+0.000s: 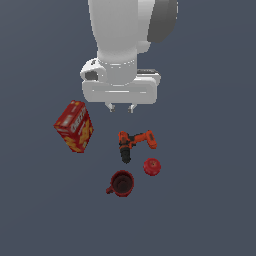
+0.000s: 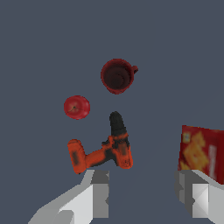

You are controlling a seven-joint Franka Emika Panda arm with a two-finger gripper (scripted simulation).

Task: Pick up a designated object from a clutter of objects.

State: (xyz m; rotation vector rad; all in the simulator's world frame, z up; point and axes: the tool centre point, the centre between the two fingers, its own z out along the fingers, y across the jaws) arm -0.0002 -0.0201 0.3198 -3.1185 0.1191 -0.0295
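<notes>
Mug (image 1: 122, 183): dark red, upright, handle out, beyond the drill (image 1: 133, 144), near the small red apple (image 1: 152, 166). Gripper (image 1: 120, 108): wide open, empty, well above. You should pass over the drill, centre on the rim, then descend. Box (image 1: 74, 126): well clear.

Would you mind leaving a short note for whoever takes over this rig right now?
Tool: open, holding nothing, hanging above the floor short of the drill.
Mug: upright on the floor, untouched, handle toward the exterior view's left.
Around it: drill lying between tool and mug, small red apple beside the mug on the exterior view's right, box off to the exterior view's left.
Done: nothing gripped yet.
Left: move over the mug, descend, close on it, lift.
</notes>
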